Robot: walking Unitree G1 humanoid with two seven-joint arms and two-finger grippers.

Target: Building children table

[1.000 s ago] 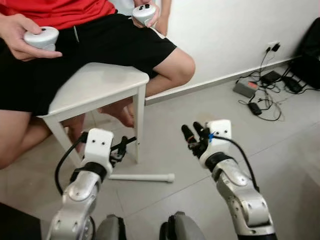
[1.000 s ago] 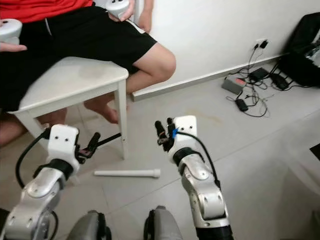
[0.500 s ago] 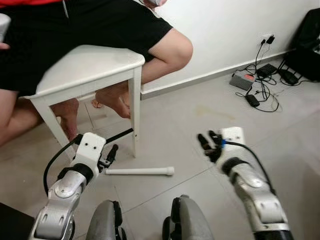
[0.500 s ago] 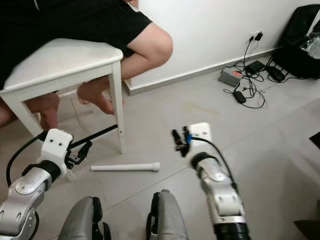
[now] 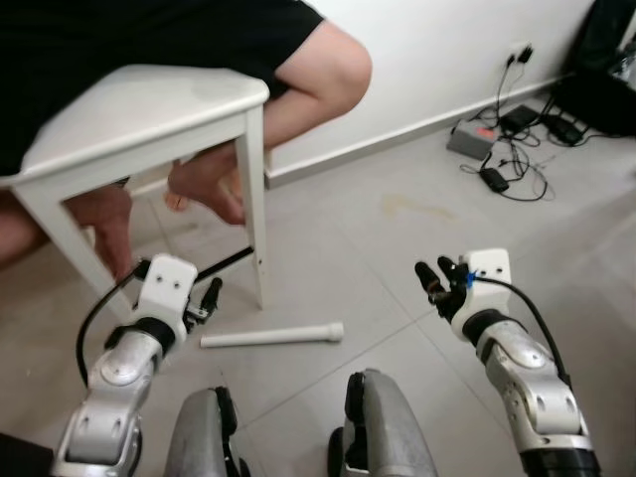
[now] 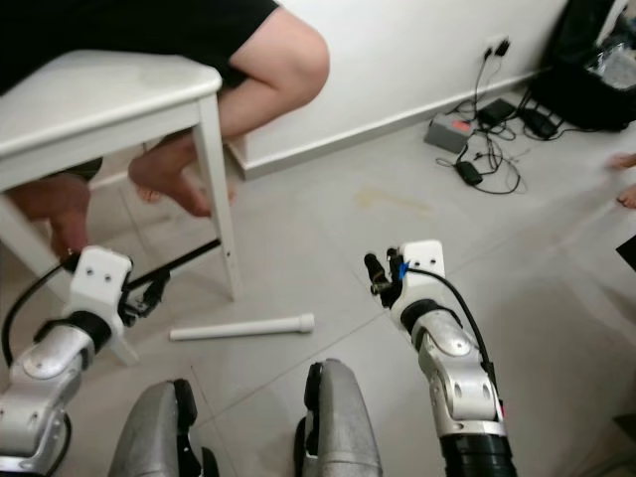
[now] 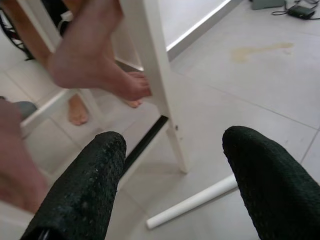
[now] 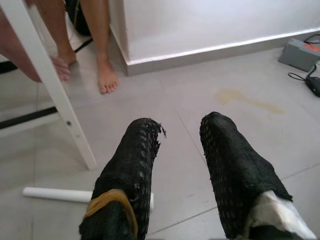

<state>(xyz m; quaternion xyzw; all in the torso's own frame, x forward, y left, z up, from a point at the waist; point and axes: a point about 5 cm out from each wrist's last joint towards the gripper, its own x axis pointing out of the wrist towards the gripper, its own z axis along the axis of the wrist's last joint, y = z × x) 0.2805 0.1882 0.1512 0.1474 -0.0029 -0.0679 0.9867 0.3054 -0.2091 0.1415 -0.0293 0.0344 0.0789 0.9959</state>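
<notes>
A small white table (image 5: 149, 104) stands upright on the grey tiled floor (image 5: 397, 248), and a person (image 5: 298, 70) in black shorts sits on its top, bare feet hanging off the tiles under it. One loose white table leg (image 5: 271, 337) lies flat on the floor just in front of the table's near leg (image 5: 254, 199), apart from it and between the two arms as seen from the head.

The left gripper (image 5: 207, 301) hovers low beside the near end of the loose leg, not touching it; in the left wrist view its two black fingers (image 7: 82, 192) stand wide apart with nothing between them, the loose leg and the table's near leg showing through the gap. The right gripper (image 5: 437, 279) is held over bare floor, well to the right of the loose leg. Its fingers (image 8: 131, 170) are spread a moderate way and hold nothing.

Along the white wall (image 5: 427, 50), a grey box (image 5: 470, 139), black cables (image 5: 512, 179) and chargers lie on the floor, with a dark bag (image 5: 606, 40) at the far right. The robot's grey knees (image 5: 383, 427) show at the bottom edge
</notes>
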